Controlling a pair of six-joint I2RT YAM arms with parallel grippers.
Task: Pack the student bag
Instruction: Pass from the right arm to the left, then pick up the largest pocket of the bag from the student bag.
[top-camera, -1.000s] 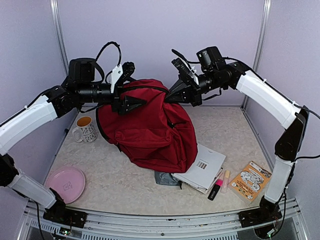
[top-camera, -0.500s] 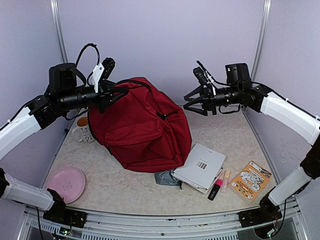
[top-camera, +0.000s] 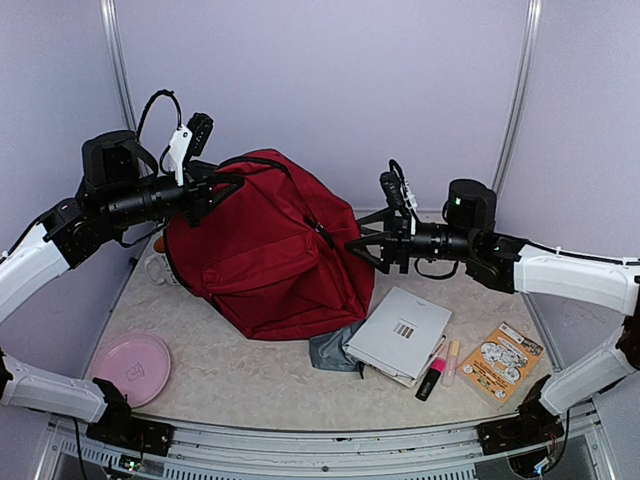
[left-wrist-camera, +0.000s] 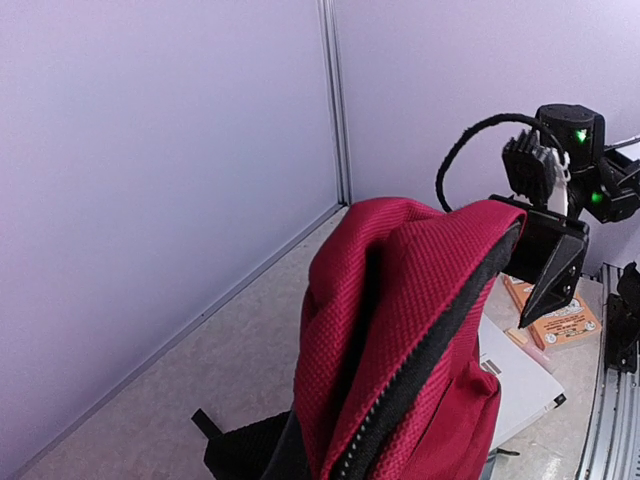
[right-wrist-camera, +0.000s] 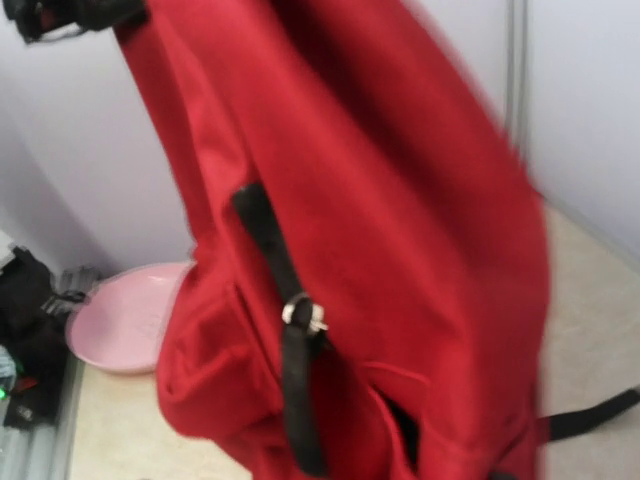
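Observation:
The student bag (top-camera: 270, 250), dark red with black zippers, stands tall at the middle of the table. My left gripper (top-camera: 228, 184) is shut on its top edge and holds it up. In the left wrist view the bag's fabric and zipper (left-wrist-camera: 400, 330) cover my own fingers. My right gripper (top-camera: 358, 245) stands open just off the bag's right side, with nothing in it. In the right wrist view the bag (right-wrist-camera: 400, 220) fills the frame, blurred, with a black strap and metal ring (right-wrist-camera: 302, 315); my own fingers do not show.
A patterned mug (top-camera: 158, 264) peeks out behind the bag's left side. A pink plate (top-camera: 132, 368) lies front left. By the bag's front lie a grey pouch (top-camera: 330, 352), a white book (top-camera: 400, 333), two highlighters (top-camera: 432, 378) and an orange booklet (top-camera: 500, 360).
The left gripper shut on the bag's top and drew it left. The right gripper let go, opened and dropped to beside the bag's right side.

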